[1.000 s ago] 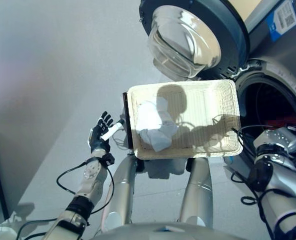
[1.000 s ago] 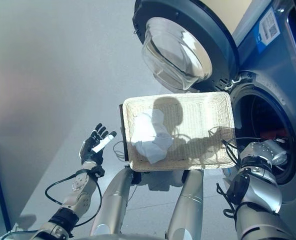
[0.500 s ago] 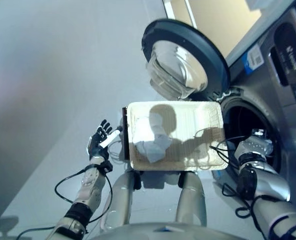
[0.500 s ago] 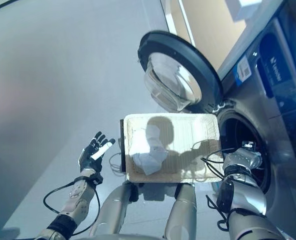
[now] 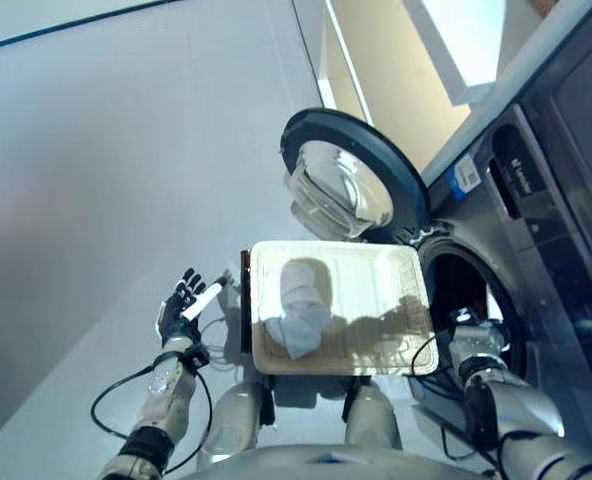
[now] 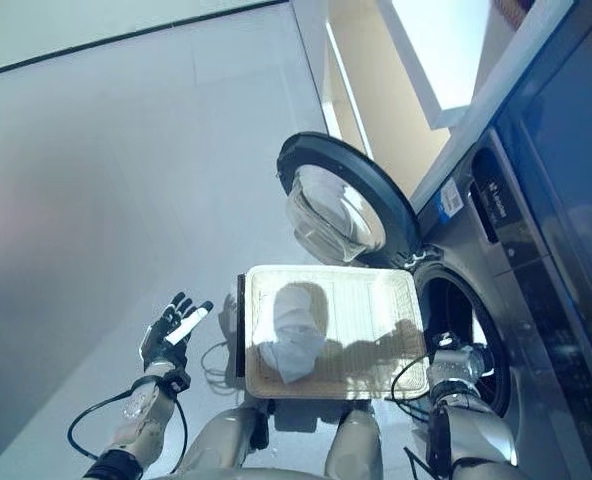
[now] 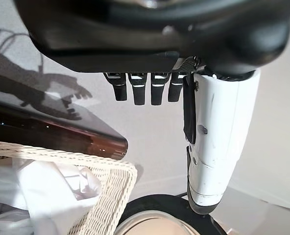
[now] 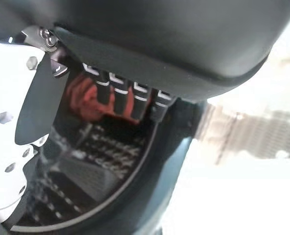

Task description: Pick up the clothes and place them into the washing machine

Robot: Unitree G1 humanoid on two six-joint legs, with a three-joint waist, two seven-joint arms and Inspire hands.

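A white cloth (image 5: 296, 322) lies crumpled in the left part of a pale wicker basket (image 5: 396, 258) in front of me. The cloth also shows in the basket's corner (image 7: 47, 193) in the left wrist view. My left hand (image 5: 181, 303) hovers left of the basket, open and holding nothing, its white-covered thumb (image 7: 216, 142) straight. My right hand (image 5: 471, 335) sits at the mouth of the washing machine drum (image 5: 464, 285); its fingers (image 8: 120, 100) are straight and hold nothing. Past them, a red garment (image 8: 81, 95) lies inside the drum.
The washing machine (image 5: 541, 190) stands at the right, its round door (image 5: 401, 180) swung open beyond the basket, with the glass bowl (image 5: 338, 190) facing me. Grey floor (image 5: 126, 150) spreads to the left. A pale wall and a white shelf (image 5: 456, 40) lie beyond.
The camera has tipped up and back, so the whole scene looks smaller and lower. Both hands keep their places beside the basket and at the drum mouth. The cloth has not moved.
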